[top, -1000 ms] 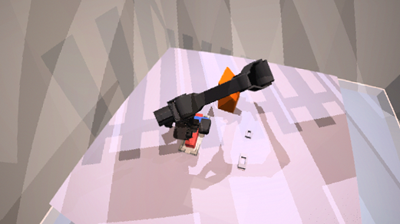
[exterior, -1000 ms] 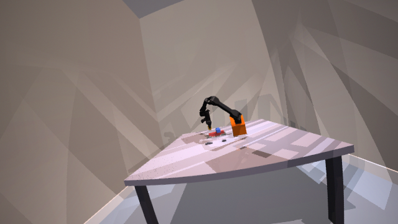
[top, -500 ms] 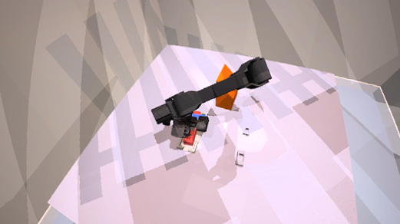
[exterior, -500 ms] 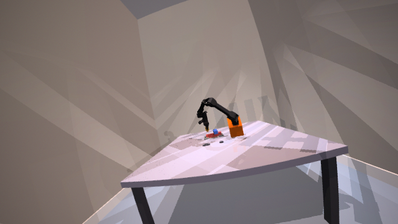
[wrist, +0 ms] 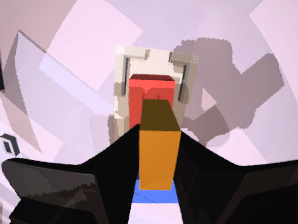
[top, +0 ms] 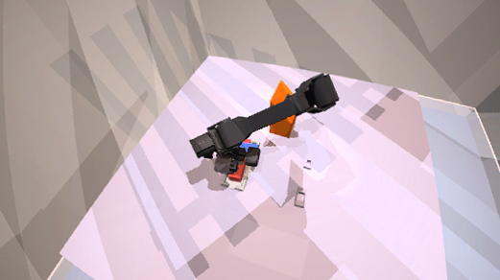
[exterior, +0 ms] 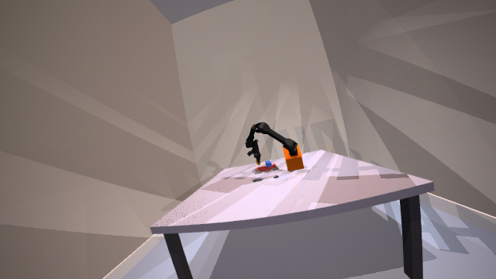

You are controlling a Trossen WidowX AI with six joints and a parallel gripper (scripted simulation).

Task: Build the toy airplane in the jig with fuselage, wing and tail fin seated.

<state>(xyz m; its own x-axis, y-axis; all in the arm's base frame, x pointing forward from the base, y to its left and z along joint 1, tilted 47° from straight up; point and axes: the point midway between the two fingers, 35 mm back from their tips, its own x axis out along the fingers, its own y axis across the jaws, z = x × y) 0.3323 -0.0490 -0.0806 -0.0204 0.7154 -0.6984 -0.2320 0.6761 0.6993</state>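
Observation:
The red fuselage [top: 236,174] [exterior: 265,169] [wrist: 136,100] lies in the pale cradle [top: 236,187] [wrist: 120,65]. The blue wing [top: 250,146] [exterior: 268,163] [wrist: 155,196] lies across the top of the fuselage; in the wrist view it is mostly hidden. My gripper [exterior: 258,160] [wrist: 154,129] is shut on the orange-yellow tail fin [exterior: 259,163] [wrist: 159,165]. It holds the fin above the fuselage's tail part, apparently with a gap in the exterior view. The fin hides part of the fuselage in the wrist view, and its tab and most of the tail socket cannot be made out.
Two small dark-rimmed holders [top: 308,164] [exterior: 257,180] [wrist: 9,145] stand on the table beside the cradle. The orange robot base [top: 282,125] [exterior: 294,163] stands beyond the wing end of the cradle. The arm reaches over the wing.

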